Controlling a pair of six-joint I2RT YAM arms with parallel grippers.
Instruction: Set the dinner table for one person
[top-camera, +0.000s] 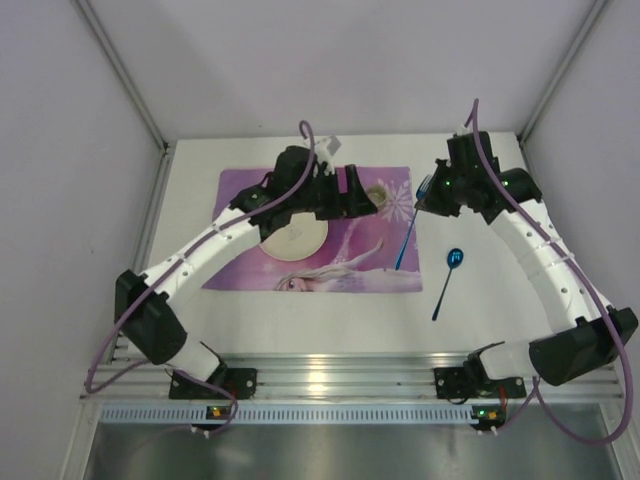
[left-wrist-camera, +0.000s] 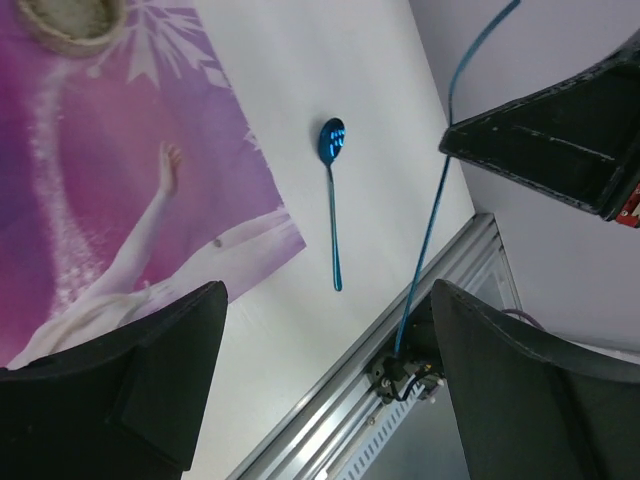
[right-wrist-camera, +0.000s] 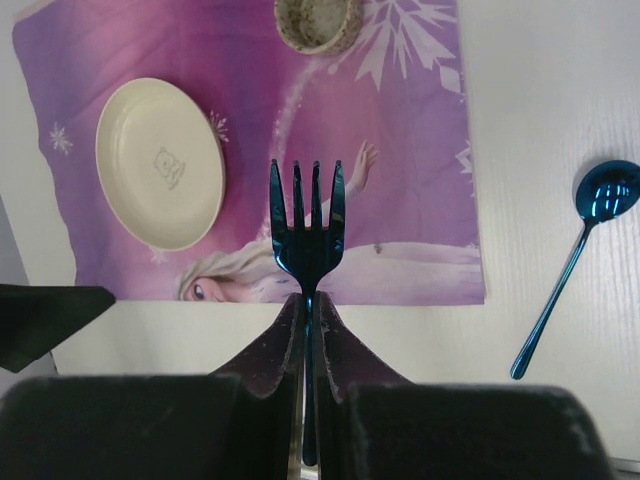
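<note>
A blue fork (right-wrist-camera: 308, 225) stands between the pads of my right gripper (right-wrist-camera: 308, 300), which is shut on its neck, tines pointing away from the fingers. From above, the fork (top-camera: 408, 235) hangs slanted over the right edge of the purple placemat (top-camera: 250, 200), under my right gripper (top-camera: 425, 203). A blue spoon (top-camera: 450, 275) lies on the white dinner table (top-camera: 500, 310) right of the placemat. A cream plate (top-camera: 295, 240) and a small bowl (top-camera: 378, 190) sit on the placemat. My left gripper (top-camera: 368, 200) hovers open over the placemat beside the bowl, with nothing between its fingers (left-wrist-camera: 130, 390).
In the left wrist view the spoon (left-wrist-camera: 332, 190) lies on bare table past the placemat's corner (left-wrist-camera: 250, 240), and the fork's handle (left-wrist-camera: 430, 230) hangs below my right gripper (left-wrist-camera: 570, 150). An aluminium rail (top-camera: 330, 375) runs along the near edge. Walls enclose the table on three sides.
</note>
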